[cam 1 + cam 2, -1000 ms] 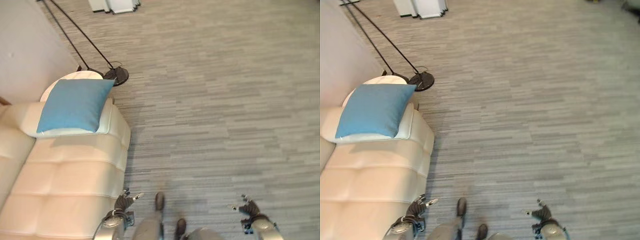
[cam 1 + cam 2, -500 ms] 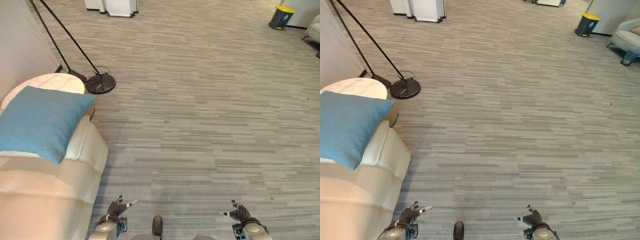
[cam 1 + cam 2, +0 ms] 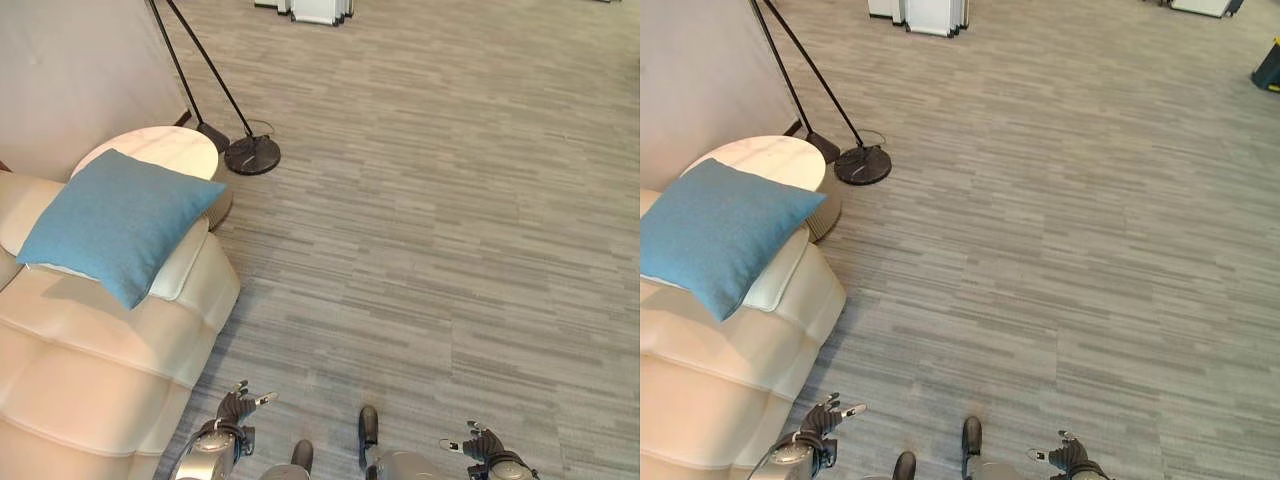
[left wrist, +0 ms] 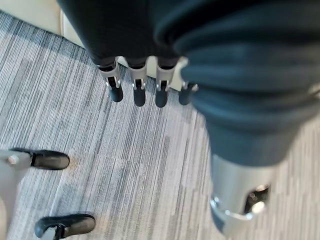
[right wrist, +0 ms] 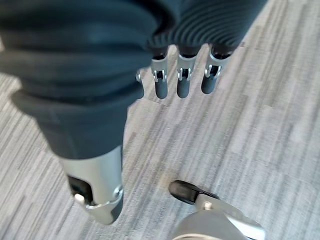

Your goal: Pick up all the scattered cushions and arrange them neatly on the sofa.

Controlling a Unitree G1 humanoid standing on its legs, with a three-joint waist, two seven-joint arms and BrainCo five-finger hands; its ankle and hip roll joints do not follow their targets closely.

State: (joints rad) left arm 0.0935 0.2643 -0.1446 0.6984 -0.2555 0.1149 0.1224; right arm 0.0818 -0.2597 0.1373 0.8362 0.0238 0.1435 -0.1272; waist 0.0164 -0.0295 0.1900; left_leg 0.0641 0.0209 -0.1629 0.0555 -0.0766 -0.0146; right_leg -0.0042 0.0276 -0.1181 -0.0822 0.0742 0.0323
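Nearest the camera, the left hand (image 3: 237, 409) and right hand (image 3: 484, 445) hang low over the grey carpet (image 3: 430, 200), fingers straight and loosely spread, holding nothing — beyond them, a blue cushion (image 3: 115, 221) rests on the arm of the cream sofa (image 3: 95, 370), beside a round marble side table (image 3: 165, 152) and a black floor lamp base (image 3: 251, 155)

One blue cushion (image 3: 115, 222) is lying on one cream sofa (image 3: 90, 380). One round side table (image 3: 165, 155) is standing beside it, one floor lamp base (image 3: 251, 155) sitting on the carpet with one black pole (image 3: 190, 65) rising from it.
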